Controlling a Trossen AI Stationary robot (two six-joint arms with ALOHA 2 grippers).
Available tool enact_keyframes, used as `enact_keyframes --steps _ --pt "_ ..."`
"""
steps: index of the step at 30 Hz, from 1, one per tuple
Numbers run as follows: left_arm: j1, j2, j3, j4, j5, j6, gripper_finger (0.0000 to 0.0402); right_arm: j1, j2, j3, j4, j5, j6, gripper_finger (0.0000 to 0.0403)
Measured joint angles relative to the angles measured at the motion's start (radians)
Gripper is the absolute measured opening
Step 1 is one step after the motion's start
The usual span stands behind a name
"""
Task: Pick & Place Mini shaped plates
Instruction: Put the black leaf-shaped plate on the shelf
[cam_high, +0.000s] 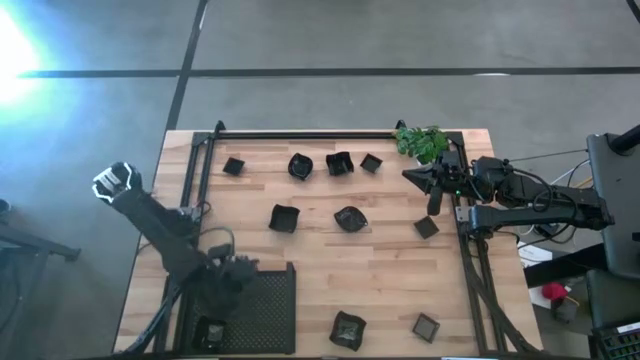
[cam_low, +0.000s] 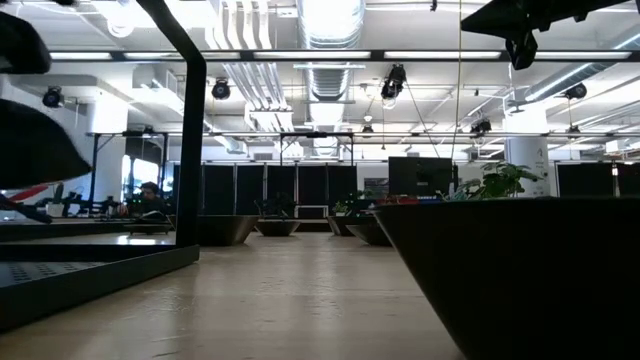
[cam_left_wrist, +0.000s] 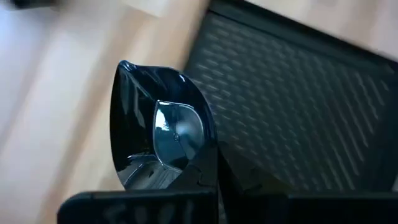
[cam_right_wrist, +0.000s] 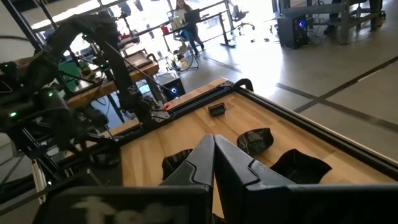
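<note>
The left wrist view shows what the high view hides: the left gripper (cam_left_wrist: 205, 180) pinches a glossy black mini plate (cam_left_wrist: 158, 140) by its rim, held over the edge of the black mesh tray (cam_left_wrist: 298, 118), with bare counter (cam_left_wrist: 56, 124) beside it. From above, that gripper (cam_high: 215, 330) sits low over the tray's far edge and the held plate cannot be made out. The right gripper (cam_high: 412, 174) hovers with its fingers pressed together near the green plant (cam_high: 421, 142) at the counter's far right; its own wrist view shows the closed fingers (cam_right_wrist: 214, 158) empty above several dishes. The high view alone allows a count: nine mini plates lie loose on the wood (four in the far row, three mid-counter, two near the front edge), plus one tray and one plant.
</note>
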Motion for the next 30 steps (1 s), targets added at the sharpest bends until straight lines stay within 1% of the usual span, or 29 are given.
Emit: enact_keyframes --steps 5,9,16,20,30 --pt "-0.063 0.064 0.001 0.016 0.052 0.014 0.0 0.0 0.0 0.0 -0.001 0.0 0.0 0.0008" --pt "-0.093 0.119 0.001 0.054 0.065 0.04 0.0 0.0 0.0 0.0 -0.002 0.0 0.0 0.0008" --pt "-0.103 0.192 0.002 0.082 0.134 0.057 0.0 0.0 0.0 0.0 -0.003 0.0 0.0 0.0008" --pt "-0.104 0.201 0.002 0.084 0.145 0.081 0.0 0.0 0.0 0.0 -0.005 0.0 0.0 0.0008" --pt "-0.104 0.198 0.0 0.084 0.167 0.076 0.0 0.0 0.0 0.0 -0.027 0.0 0.0 0.0008"
